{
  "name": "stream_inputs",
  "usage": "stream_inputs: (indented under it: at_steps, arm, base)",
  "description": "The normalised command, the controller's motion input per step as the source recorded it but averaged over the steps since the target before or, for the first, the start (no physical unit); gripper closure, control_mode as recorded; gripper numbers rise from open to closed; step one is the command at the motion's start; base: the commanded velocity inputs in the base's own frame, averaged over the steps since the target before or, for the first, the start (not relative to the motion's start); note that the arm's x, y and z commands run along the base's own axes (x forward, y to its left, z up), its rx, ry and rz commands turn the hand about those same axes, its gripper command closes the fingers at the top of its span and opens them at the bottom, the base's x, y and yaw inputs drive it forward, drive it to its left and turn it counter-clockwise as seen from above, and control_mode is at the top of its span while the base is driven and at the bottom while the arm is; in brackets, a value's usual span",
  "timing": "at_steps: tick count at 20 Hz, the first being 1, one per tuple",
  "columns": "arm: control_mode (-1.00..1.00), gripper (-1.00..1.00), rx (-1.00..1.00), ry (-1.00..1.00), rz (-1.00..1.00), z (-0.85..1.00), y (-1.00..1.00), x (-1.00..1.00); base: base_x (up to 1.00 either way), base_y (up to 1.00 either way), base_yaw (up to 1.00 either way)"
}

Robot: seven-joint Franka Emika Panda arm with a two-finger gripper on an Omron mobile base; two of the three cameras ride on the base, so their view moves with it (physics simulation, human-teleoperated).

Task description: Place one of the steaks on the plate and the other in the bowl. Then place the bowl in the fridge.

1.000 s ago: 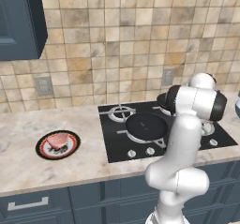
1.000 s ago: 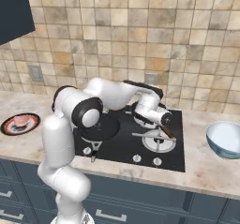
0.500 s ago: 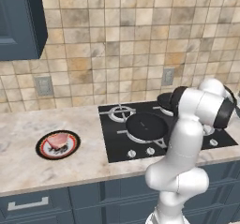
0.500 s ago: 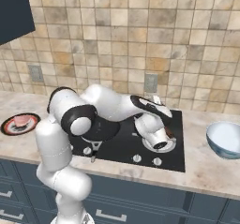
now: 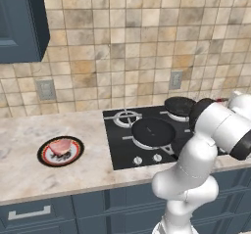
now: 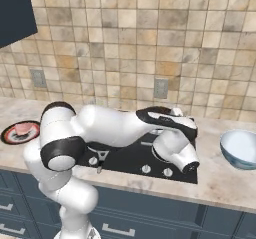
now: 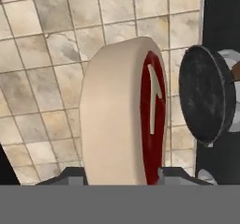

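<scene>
Tiled kitchen bench (image 5: pixel 29 174), left base view: we are seeing one steak (image 5: pixel 60 146) lying on the plate (image 5: pixel 61 151) | right base view: bowl (image 6: pixel 240 149) is waiting at right, near the stove | hand view: jaws are gripping the second steak (image 7: pixel 123 115) edge-on; soft, slippery, best pinched mid-slab.

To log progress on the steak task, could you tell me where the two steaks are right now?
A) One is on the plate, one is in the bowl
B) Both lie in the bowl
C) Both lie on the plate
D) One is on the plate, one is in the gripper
D: one steak lies on the plate, and the hand view shows the other steak clamped in the gripper; the bowl holds nothing.
</scene>
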Motion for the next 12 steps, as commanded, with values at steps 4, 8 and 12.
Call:
stream_inputs:
  at_steps: [4, 8, 12]
  arm:
    - [-1.00, 1.00, -0.49, 0.30, -0.18, 0.00, 0.00, -0.43]
    - [-1.00, 1.00, -0.40, 0.31, -0.27, 0.00, 0.00, -0.05]
    - [-1.00, 1.00, -0.37, 0.40, -0.31, 0.00, 0.00, 0.01]
  base:
    - [0.00, 0.00, 0.00]
    - [0.00, 0.00, 0.00]
    - [0.00, 0.00, 0.00]
